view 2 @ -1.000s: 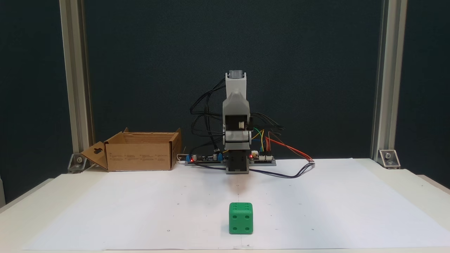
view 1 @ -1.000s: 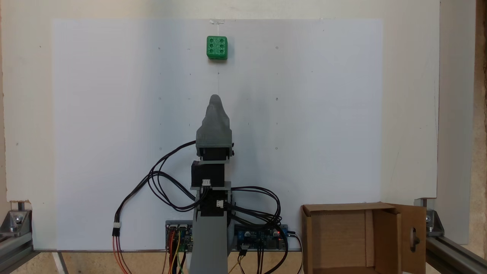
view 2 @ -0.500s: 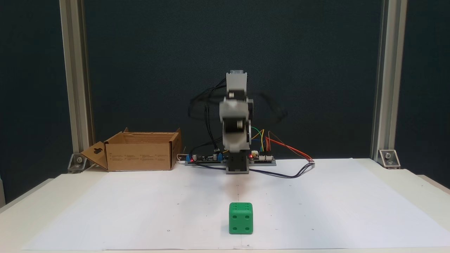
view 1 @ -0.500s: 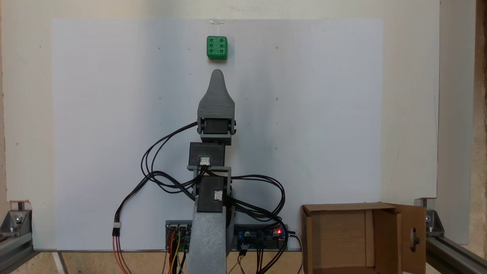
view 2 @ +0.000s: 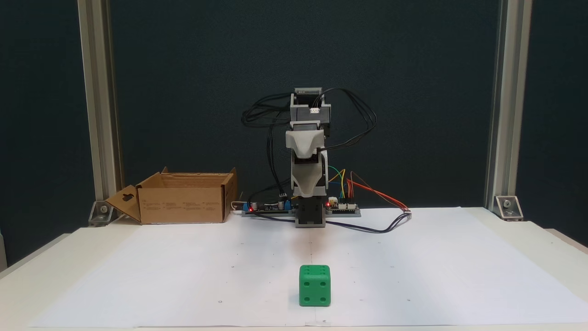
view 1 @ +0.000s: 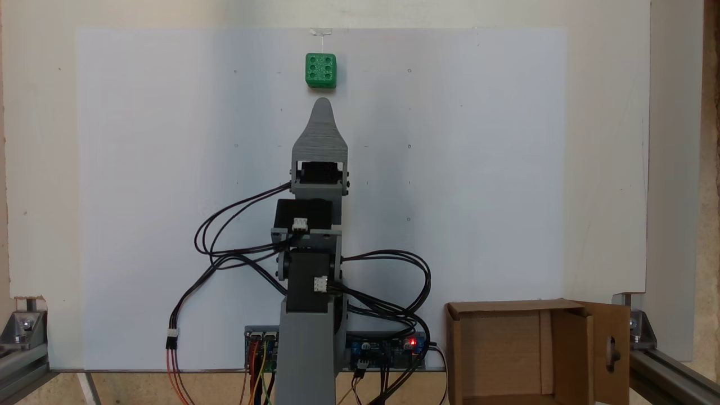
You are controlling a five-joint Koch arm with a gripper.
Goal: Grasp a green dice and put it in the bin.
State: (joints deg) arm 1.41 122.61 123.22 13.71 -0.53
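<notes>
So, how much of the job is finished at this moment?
Nothing is finished yet. The green dice sits on the white paper, ungrasped. In hand: the gripper points at it from close by, seen from above. Left: grasping it and carrying it to the bin.

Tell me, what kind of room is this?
Probably a hobby robot workbench or small lab. A little arm with loose wires stands on a table covered in white paper, with metal frame posts and a dark backdrop.
</notes>
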